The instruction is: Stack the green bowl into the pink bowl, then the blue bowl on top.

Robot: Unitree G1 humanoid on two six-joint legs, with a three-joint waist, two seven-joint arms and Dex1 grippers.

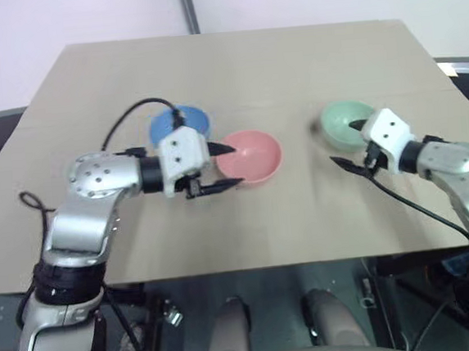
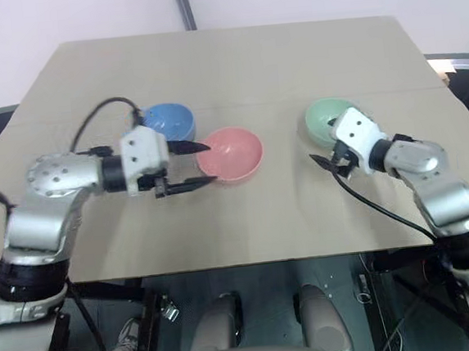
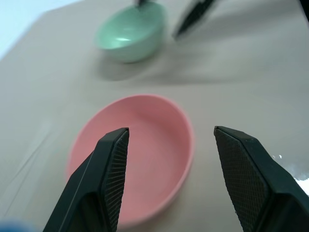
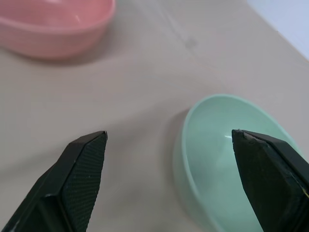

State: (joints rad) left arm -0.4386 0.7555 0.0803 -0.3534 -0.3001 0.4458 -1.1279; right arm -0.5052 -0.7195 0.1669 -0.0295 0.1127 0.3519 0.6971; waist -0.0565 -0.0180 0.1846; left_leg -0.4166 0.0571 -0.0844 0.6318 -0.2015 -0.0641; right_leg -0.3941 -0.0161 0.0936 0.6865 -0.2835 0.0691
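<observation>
Right gripper (image 1: 354, 149), two black fingers spread wide and empty, poised at the near rim of the small round mint-green plastic bowl (image 1: 346, 123), which sits well right of the small round salmon-pink plastic bowl (image 1: 250, 156). Risk: a finger may nudge the smooth rim and skate the bowl away. Tan tabletop (image 1: 233, 69): nothing lies between green and pink. Left gripper (image 1: 216, 169), parted, empty, at the pink bowl's left edge, could crowd the drop. Small round sky-blue plastic bowl (image 1: 179, 123): just behind-left of pink, partly hidden by the left wrist.
</observation>
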